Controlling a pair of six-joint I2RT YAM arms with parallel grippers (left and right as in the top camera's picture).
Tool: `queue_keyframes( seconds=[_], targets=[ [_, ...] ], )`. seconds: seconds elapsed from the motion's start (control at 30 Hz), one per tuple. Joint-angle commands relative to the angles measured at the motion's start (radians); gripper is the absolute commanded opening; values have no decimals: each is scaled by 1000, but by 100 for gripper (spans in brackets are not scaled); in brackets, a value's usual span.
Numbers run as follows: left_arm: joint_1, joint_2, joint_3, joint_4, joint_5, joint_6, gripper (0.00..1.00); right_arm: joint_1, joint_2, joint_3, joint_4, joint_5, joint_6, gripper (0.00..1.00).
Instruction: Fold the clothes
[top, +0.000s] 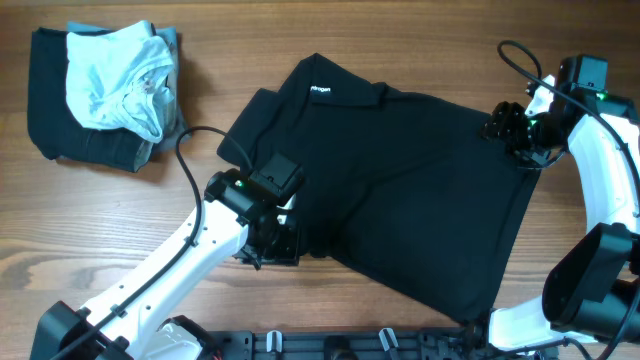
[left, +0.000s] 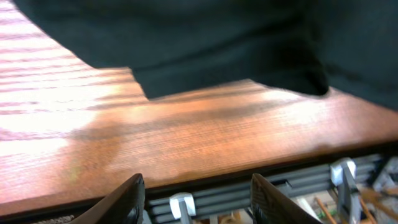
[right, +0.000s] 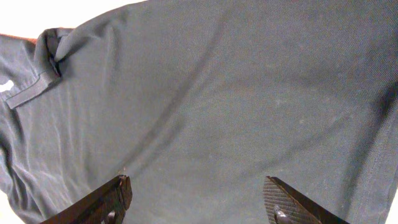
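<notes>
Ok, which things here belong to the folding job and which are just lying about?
Job: black polo shirt, spread out; light blue garment, crumpled on the dark garment; left gripper and right gripper, both open.
Lying about: black cable beside the left arm; rail along the front edge.

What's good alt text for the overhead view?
A black polo shirt lies spread on a wooden table, the left tool at its lower-left edge and the right tool at its upper-right corner. At top left sits a stack of dark and pale-blue clothes.
</notes>
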Motion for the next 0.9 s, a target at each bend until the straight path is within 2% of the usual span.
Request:
queue_keyframes(
  seconds=[0.0,0.23,0.4,0.57,0.87],
  targets=[
    [-3,-6,-57,33,-79,-68,53,6,12,-5,0,6,-19,73],
    [-2,-5,-250,259,-101,-68,53,6,12,-5,0,6,-18,73],
    [41,0,-249,255,-93,-69,53,6,12,-5,2,6,-16,73],
    [84,2,-250,325,-42,-189,60,6,12,-5,0,6,-16,73],
    [96,101,-251,357,-23,-304,54,6,12,-5,0,6,-17,73]
  ],
)
